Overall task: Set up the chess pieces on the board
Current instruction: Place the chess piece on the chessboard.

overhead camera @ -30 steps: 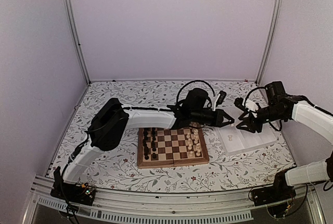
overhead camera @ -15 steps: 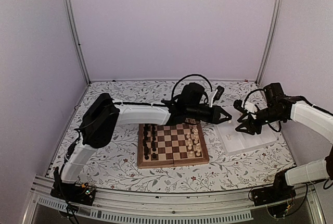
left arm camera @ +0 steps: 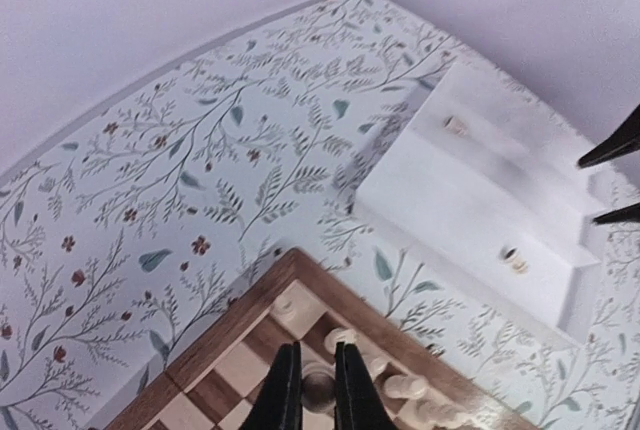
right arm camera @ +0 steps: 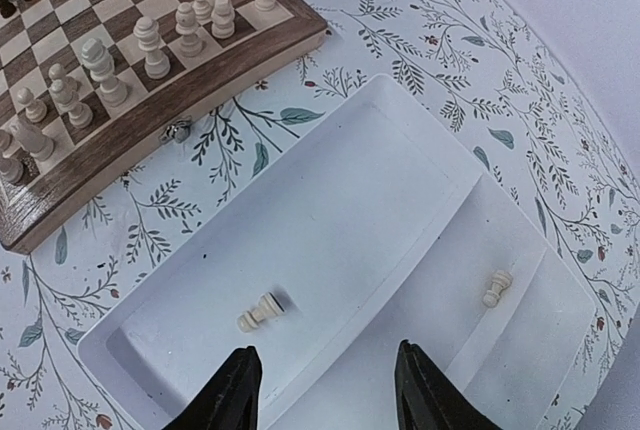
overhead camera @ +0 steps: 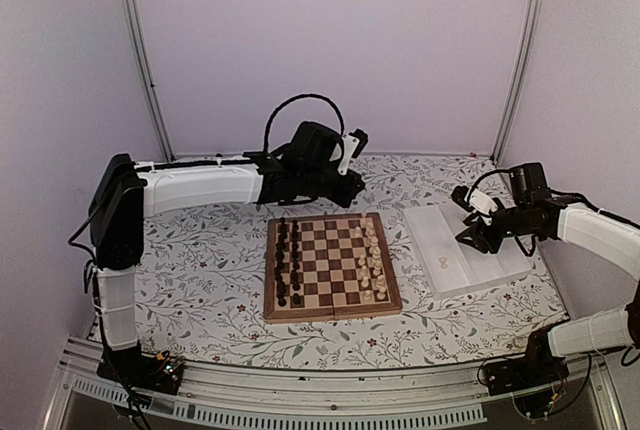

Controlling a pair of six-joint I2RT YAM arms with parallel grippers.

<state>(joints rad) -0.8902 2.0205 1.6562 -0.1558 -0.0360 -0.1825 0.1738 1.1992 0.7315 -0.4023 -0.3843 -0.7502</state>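
Wooden checkered chessboard carries pale cream chess pieces along its right side. Beside it, the white ridged tray holds 2 more lying pieces, just ahead of the right gripper, whose fingers stand apart and empty. The left gripper is closed above the board's far edge.

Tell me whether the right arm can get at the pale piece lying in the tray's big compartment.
Probably yes. The right arm holds its jaws open above the white tray; the pale piece lies on its side just ahead of them, with nothing in between.
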